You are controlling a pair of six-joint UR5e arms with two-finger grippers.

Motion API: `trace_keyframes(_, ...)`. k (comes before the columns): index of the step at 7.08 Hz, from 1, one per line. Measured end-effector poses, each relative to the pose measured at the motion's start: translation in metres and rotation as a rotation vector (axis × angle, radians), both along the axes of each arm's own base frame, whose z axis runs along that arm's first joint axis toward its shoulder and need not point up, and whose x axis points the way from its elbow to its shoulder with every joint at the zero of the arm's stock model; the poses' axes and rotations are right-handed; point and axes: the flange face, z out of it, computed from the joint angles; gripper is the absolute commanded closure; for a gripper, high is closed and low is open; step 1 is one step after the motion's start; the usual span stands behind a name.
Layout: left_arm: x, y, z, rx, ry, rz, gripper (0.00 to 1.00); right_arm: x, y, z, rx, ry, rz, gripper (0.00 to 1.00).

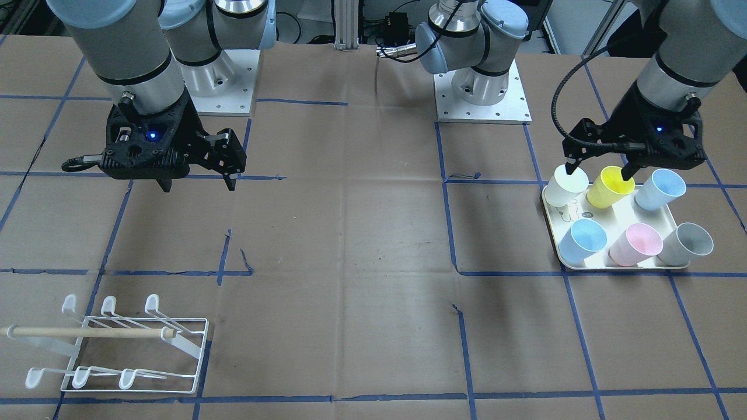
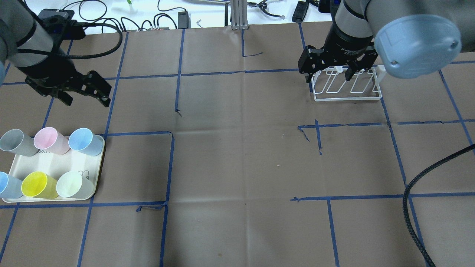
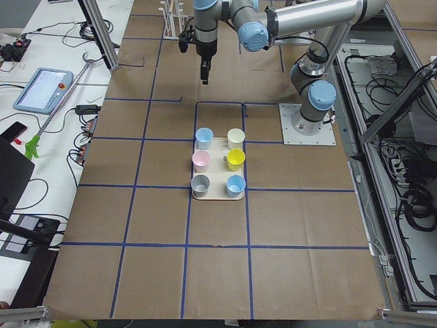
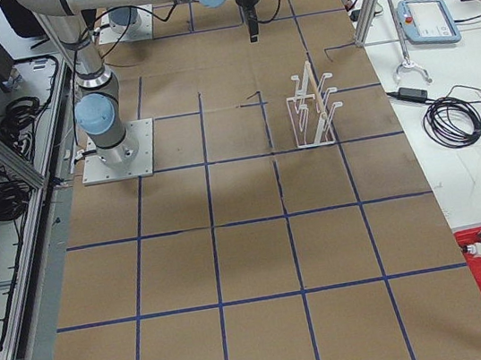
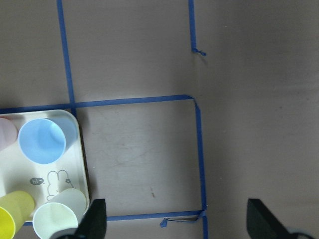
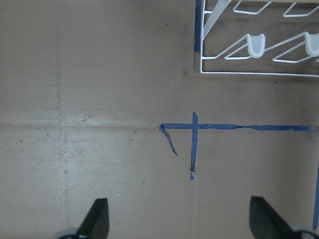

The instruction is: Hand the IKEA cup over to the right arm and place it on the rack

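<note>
IKEA cups (image 1: 610, 185) crowded to tray (image 1: 613, 267) rim; left hand (image 1: 598, 173), right hand (image 1: 198, 186) splayed, empty; broad tabletop (image 1: 373, 233) between.

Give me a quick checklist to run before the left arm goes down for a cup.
1. Left claw open and empty: ok.
2. Right claw open and empty for the handover: ok.
3. Left claw centred over a cup: not ok; its wrist view shows bare table beside the tray.
4. Cups upright, mouths up, like the blue cup: ok.
5. Rack prongs free: ok.
</note>
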Motion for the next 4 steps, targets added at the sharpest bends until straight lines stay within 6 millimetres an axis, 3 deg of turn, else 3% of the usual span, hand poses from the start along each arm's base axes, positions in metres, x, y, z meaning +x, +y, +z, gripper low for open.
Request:
trace_keyframes(1, 0.018, 0.000, -0.014, -0.012, -0.005, 0.003, 0.01, 0.000, 0.000, 0.000, 0.000, 0.000, 0.000, 0.00)
trace_keyframes(4, 0.036, -0.017, -0.069, -0.001, 0.008, 0.089, 0.01, 0.001, -0.001, -0.002, 0.005, -0.005, -0.002, 0.00)
